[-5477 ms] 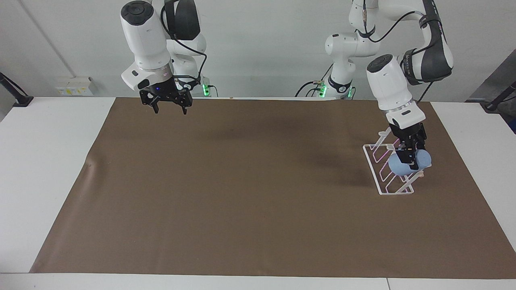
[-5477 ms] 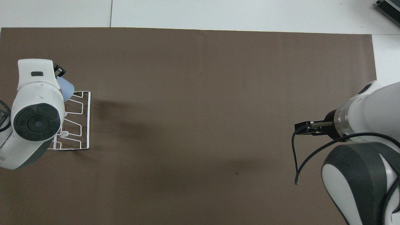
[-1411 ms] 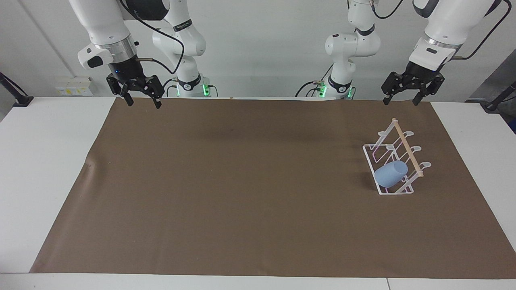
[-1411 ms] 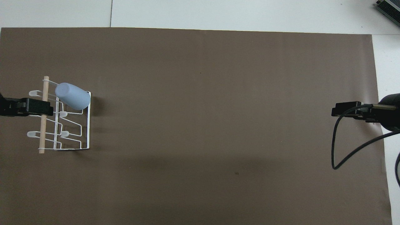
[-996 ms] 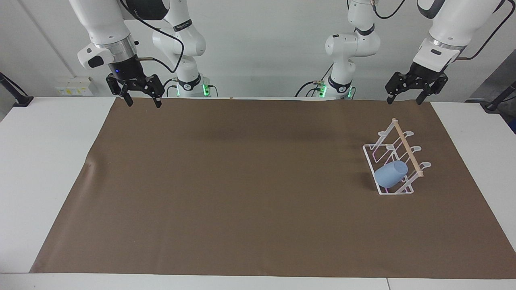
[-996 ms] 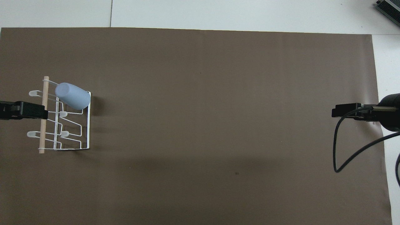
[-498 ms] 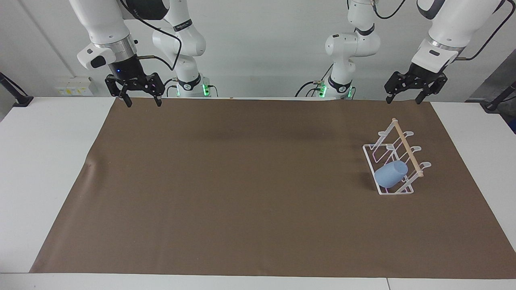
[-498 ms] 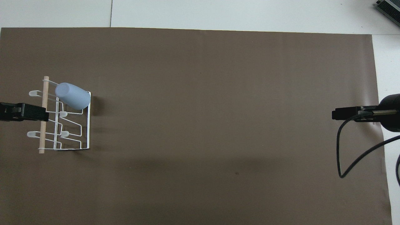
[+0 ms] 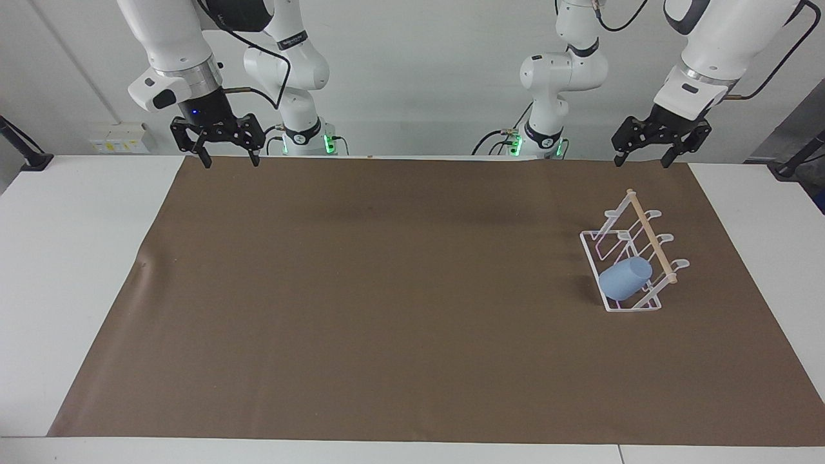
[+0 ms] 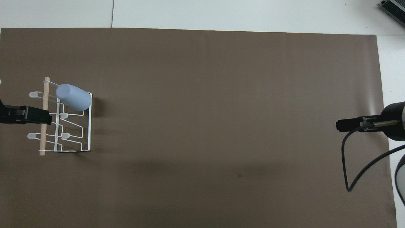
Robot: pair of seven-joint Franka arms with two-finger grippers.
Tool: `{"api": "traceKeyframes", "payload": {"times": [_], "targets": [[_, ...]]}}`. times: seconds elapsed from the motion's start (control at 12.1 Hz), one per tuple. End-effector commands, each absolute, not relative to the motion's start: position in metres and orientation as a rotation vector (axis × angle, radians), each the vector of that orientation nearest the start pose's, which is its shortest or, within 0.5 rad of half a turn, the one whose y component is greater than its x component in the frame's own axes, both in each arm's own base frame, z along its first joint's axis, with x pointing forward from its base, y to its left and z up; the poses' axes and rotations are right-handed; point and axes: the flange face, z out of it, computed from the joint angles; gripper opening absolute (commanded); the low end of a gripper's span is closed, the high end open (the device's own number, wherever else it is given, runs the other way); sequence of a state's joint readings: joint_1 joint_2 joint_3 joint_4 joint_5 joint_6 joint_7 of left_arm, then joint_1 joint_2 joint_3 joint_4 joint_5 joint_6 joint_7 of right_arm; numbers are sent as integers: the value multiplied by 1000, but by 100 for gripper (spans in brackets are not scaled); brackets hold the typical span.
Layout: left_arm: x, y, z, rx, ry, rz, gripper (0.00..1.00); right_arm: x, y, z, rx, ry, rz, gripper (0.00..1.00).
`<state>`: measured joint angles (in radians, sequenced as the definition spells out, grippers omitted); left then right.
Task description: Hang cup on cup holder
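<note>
Now I see the cup (image 9: 624, 278) tilted on a prong of the cup holder (image 9: 635, 251), left end effector (image 9: 645, 157) and right end effector (image 9: 229, 156) both raised, empty, fingers spread.

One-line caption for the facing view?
Light-blue plastic cup hangs on white wire holder; both open hands raised.

This is a robotics lab. Two white Franka arms (image 9: 167, 45) stand on bases with green status lights (image 9: 330, 140) at the edge of a plain white counter (image 9: 71, 258), cables (image 9: 741, 335) trailing from their wrists. A brown paper sheet (image 9: 387, 290) covers the work area. The wall (image 9: 419, 64) is bare white, with a socket strip (image 9: 119, 137) at counter height and black camera stands (image 9: 26, 151) clamped at the counter's ends.
</note>
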<state>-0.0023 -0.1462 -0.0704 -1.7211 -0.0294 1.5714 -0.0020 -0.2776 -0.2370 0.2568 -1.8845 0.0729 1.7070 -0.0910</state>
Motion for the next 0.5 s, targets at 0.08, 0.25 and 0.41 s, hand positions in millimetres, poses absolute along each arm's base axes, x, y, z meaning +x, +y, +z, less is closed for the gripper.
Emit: {"api": "traceKeyframes", "payload": {"times": [0.08,0.25,0.41], "targets": [[502,-41,631,-3146,131,13,100,479,5,603,-3151,-125,-53,100],[502,-41,631,-3146,129,13,100,480,2,605,-3151,-116,-60,100],[502,-41,631,-3145,131,15,100,480,2,606,-3151,-114,-63,100]]}}
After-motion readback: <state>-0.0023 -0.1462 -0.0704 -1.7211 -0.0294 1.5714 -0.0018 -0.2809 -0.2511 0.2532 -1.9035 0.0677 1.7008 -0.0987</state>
